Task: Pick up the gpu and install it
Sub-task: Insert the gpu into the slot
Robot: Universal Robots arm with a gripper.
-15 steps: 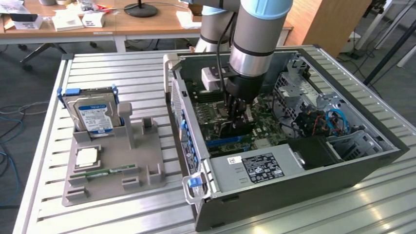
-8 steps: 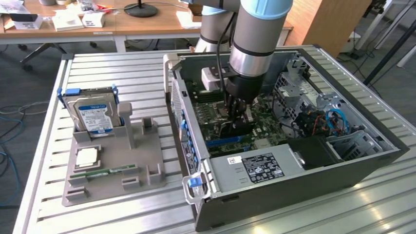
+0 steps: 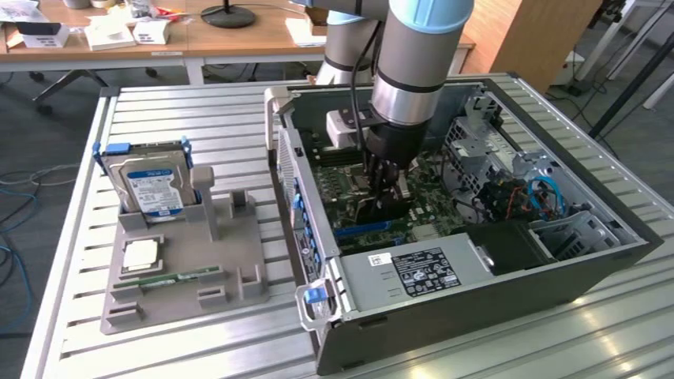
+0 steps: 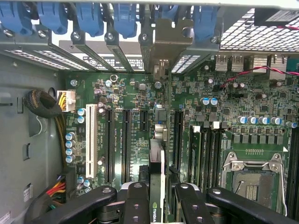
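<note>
- Wrist view: the claw (image 4: 160, 190) is clenched on the gpu (image 4: 157, 161), with black fingers (image 4: 136, 198) pressed against both faces of the card.
- The gpu stands edge-on between the fingers, a green logo showing on its edge close to the claw.
- The card runs away from the claw over the motherboard (image 4: 117, 88), parallel to the long black expansion slots (image 4: 126, 140) and between two of them.
- Its metal end bracket (image 4: 163, 44) reaches the rear slot openings, among the blue retaining clips (image 4: 88, 18).
- Whether the card's lower edge is seated in a slot cannot be told.
- A white slot (image 4: 91, 140) lies beyond the black ones; the processor socket (image 4: 254, 177) lies on the other side of the card.
- Exterior view: the claw (image 3: 384, 189) hangs straight down from the arm (image 3: 416, 63), inside the open computer case (image 3: 474, 292), just above the board.
- The power supply (image 3: 421, 264) sits at the near end of the case.
- The case lies on its side on a slatted metal desk (image 3: 189, 118).
- On the exterior view's left, close beside the case, a grey holder (image 3: 195, 253) rests on the desk.
- A hard drive (image 3: 153, 185) stands upright at the holder's far end.
- A green memory stick (image 3: 174, 278) lies flat near its near edge.
</note>
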